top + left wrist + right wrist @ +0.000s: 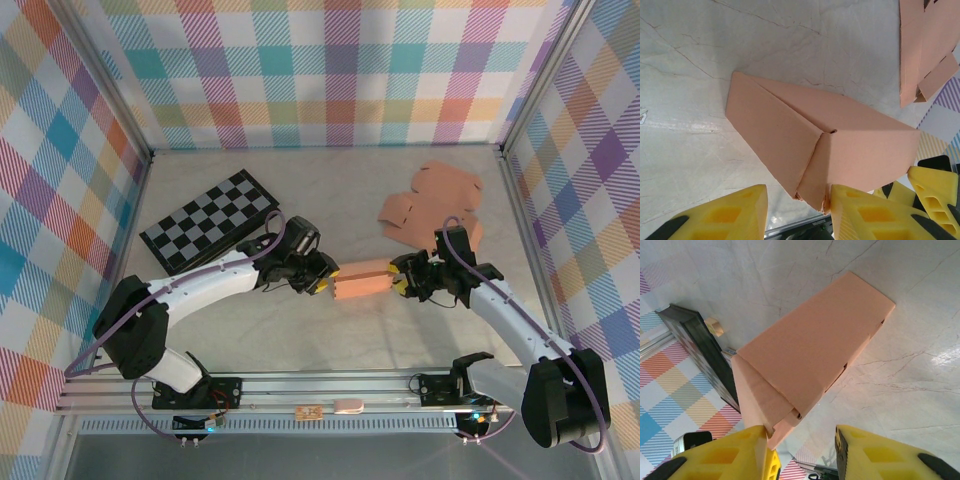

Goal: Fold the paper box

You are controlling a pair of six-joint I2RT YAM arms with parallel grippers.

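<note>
While reaching inward from either side, elbows bent: flanking box [362, 281] held centrally above table [300, 340], left gripper [325, 283] at one end, right gripper [402, 278] at other, jaws of each spread, one side touching it.

Arms bent inward, left tool [324, 284], right tool [400, 281], jaws parted

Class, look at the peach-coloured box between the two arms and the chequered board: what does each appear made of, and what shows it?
The box looks like thin matte card: crisp creases, raw cut edges, no shine. The chequered board seems rigid, with a thick dark edge, perhaps wood or laminated card; too small to tell.
</note>
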